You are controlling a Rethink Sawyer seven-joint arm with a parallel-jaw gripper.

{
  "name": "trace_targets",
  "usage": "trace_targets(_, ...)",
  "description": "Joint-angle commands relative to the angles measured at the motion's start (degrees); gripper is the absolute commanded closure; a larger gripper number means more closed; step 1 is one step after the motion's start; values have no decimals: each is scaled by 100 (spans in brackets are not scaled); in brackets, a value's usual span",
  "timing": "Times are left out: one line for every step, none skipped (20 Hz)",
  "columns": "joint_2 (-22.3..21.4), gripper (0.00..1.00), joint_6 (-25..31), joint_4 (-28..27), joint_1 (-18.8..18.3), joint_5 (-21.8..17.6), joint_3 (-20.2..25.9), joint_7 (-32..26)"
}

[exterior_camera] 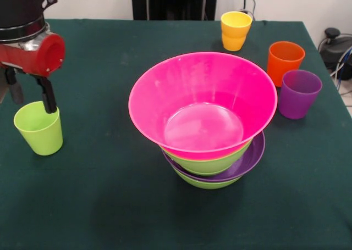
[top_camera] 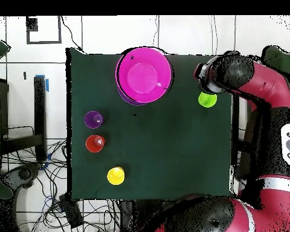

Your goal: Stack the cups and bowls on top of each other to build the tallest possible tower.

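Glossy pink-topped tower [exterior_camera: 206, 134], green-purple layers

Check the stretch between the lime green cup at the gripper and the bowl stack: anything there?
Nothing. In the front view only bare dark green tablecloth lies between the lime green plastic cup and the pink-topped bowl stack.

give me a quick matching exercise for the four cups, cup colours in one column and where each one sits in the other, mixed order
Cups:
1. lime green cup
2. yellow-orange cup
3. orange cup
4. purple cup

Places, by the front view:
A. at the table's far edge, behind the pink bowl
B. nearest of the three cups on the right side
C. alone on the left, with the gripper at its rim
D. between two other cups on the right side

Pairs: 1-C, 2-A, 3-D, 4-B
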Motion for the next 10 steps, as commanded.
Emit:
trace_targets(88,0,20,341,-35,-400,430,-1242)
trace_targets(86,0,-29,392,-37,-401,433,-1210)
trace_targets(84,0,-78,443,-39,-402,437,-1179)
trace_targets(73,0,-131,505,-38,-406,432,-1139)
trace_targets(63,0,-173,555,-33,-409,421,-1090)
trace_targets(51,0,-232,634,-41,-401,415,-1036)
trace_targets(40,0,-291,712,-49,-394,410,-981)
trace_targets(41,0,-373,783,-64,-391,416,-938)
trace_targets(42,0,-454,853,-80,-388,421,-895)
trace_targets(31,0,-518,926,-95,-383,422,-851)
